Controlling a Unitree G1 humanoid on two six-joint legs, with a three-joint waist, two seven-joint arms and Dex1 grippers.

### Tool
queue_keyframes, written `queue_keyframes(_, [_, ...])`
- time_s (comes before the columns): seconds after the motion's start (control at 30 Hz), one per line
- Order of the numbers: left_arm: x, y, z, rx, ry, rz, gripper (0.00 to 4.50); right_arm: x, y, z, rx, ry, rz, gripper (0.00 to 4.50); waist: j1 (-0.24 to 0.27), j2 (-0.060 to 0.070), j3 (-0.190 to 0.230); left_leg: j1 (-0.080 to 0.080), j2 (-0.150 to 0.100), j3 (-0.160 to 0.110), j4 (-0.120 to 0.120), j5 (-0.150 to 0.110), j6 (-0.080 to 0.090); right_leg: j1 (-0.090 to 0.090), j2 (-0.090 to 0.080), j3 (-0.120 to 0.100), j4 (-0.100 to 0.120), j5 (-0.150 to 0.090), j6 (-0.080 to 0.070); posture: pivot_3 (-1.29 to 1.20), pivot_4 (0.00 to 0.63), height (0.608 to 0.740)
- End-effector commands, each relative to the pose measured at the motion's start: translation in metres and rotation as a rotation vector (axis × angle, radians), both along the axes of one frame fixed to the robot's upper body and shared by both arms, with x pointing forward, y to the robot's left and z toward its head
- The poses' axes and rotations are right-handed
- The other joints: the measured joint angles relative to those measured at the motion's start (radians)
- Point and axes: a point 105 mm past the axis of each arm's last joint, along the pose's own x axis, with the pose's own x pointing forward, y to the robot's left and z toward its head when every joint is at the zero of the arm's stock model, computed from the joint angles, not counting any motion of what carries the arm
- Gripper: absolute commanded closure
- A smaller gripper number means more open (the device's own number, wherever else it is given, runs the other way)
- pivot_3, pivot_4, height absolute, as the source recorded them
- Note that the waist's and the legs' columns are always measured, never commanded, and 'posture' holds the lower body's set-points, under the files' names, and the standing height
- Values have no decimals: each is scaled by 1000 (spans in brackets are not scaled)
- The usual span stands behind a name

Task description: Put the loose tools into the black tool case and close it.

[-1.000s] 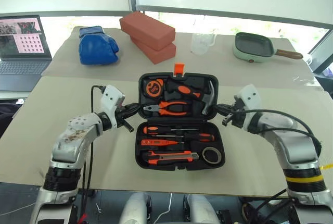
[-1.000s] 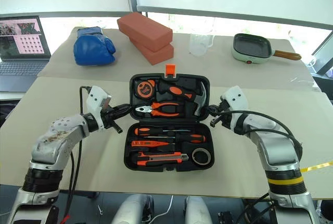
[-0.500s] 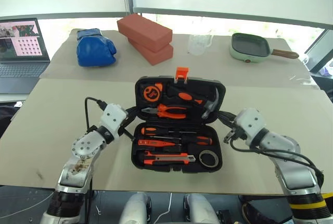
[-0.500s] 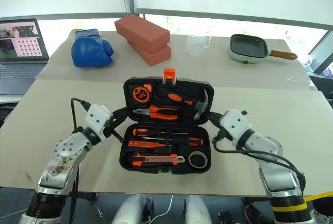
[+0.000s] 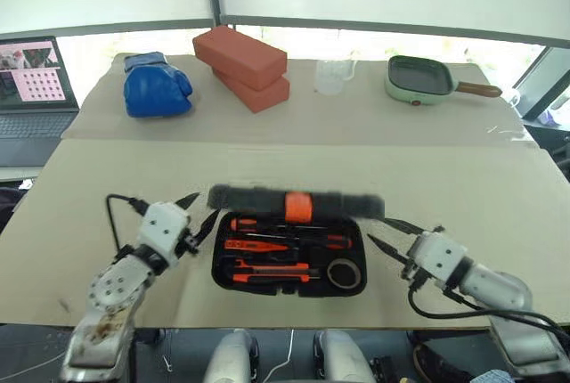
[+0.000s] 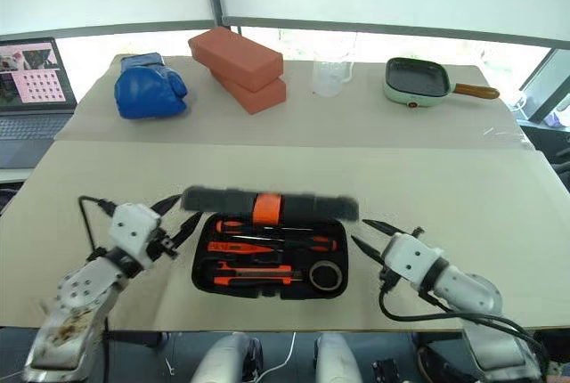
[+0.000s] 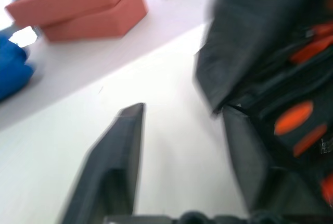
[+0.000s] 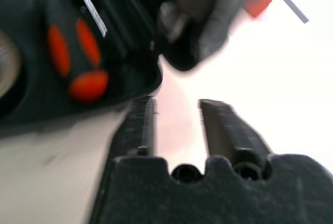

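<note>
The black tool case (image 5: 287,276) lies open near the table's front edge. Its lid (image 5: 240,198) with the orange latch (image 5: 298,207) hangs blurred, edge-on, over the rear of the base. The base holds the loose tools: two screwdrivers (image 5: 283,224), a tester pen (image 5: 252,245), a utility knife (image 5: 272,267) and a tape roll (image 5: 343,273). My left gripper (image 5: 200,214) is open beside the case's left end, touching nothing. At the right end my right gripper (image 5: 381,232) is open and empty. The right wrist view shows a screwdriver handle (image 8: 78,57) inside the case.
Two stacked red bricks (image 5: 240,67), a blue boxing glove (image 5: 156,85), a clear measuring cup (image 5: 331,76) and a green pan (image 5: 423,78) stand along the far side of the table. A laptop (image 5: 31,89) sits at the far left.
Both grippers have let go of the lid, opened and drawn back toward me. The lid, upright before, is swinging down over the base. The camera has barely moved.
</note>
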Motion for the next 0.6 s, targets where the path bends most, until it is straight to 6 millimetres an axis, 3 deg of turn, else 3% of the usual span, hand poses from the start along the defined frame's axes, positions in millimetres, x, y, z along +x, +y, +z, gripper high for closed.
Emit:
queue_keyframes(0.03, [-25, 16, 13, -83, 94, 23, 429, -22, -1, 19, 6, 59, 67, 1145, 3, 0, 0, 0, 0, 0, 0, 0, 0, 1, 0, 0, 0, 0, 0, 0, 150, 738])
queue_keyframes(0.07, [-36, 21, 11, -121, 167, 13, 41, -33, -2, 16, -6, 128, 100, 782, 4, 0, 0, 1, 0, 0, 0, 0, 0, 2, 0, 0, -1, -1, 0, 0, 150, 738])
queue_keyframes(0.17, [-60, 44, 3, -164, 356, 15, 41, -61, -5, 7, -12, 342, 186, 782, 10, -1, 0, 2, 1, -1, 0, -1, 0, 3, -1, -1, -1, -2, -1, 0, 150, 738])
queue_keyframes(0.23, [-56, 56, 4, -144, 387, 16, 41, -68, -2, 4, 17, 431, 217, 782, 15, -2, 0, 5, 1, -1, 0, -1, 0, 3, -1, -2, -1, -7, -8, 0, 150, 738])
queue_keyframes(0.3, [-31, 62, 6, -72, 357, -17, 41, -75, 6, -4, 11, 497, 270, 782, 31, -1, 0, 10, 1, -1, 1, -1, -1, 4, -1, -2, -1, -9, -8, 0, 150, 738])
queue_keyframes(0.33, [-18, 62, 8, -43, 340, -42, 575, -76, 9, -8, 0, 514, 295, 1299, 37, -1, 0, 11, 0, -1, 1, -2, -5, 5, -1, -3, -1, -11, -4, 0, 150, 738])
queue_keyframes(0.43, [11, 49, 11, 22, 313, -158, 1576, -78, 19, -13, -4, 528, 341, 2213, 47, -2, -1, 11, -1, -1, 1, -4, -11, 5, -1, -3, -1, -10, -5, 0, 150, 738])
queue_keyframes(0.6, [56, 22, 6, 147, 270, -320, 3258, -80, 32, -21, -8, 535, 405, 3789, 42, -3, -1, 5, -2, 1, 0, -1, -1, 5, 0, -1, -3, -5, -7, 0, 150, 738])
